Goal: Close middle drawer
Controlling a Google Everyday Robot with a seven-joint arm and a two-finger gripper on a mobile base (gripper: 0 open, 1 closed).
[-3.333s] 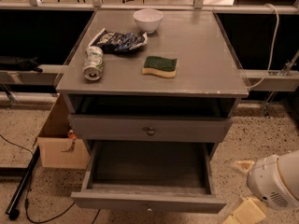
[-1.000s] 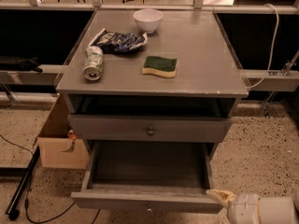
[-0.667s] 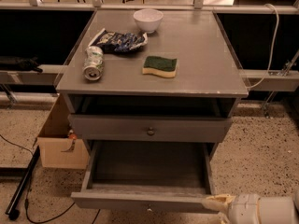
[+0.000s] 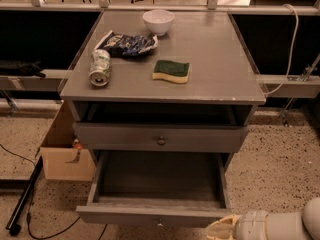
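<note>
In the camera view, the middle drawer (image 4: 150, 215) stands pulled far out below the table (image 4: 220, 59). The pincer (image 4: 221, 230) is at its front right corner; whether it is apart or together, I cannot tell. I would push straight inward, nearer the knob (image 4: 160, 223).

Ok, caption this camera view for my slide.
Gripper beside the open middle drawer's front corner; can, sponge, bowl and bag on the cabinet.

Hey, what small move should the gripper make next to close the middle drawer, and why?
Probably press forward on the front of the middle drawer: it stands pulled far out, and the gripper sits right by that front's right corner.
</note>
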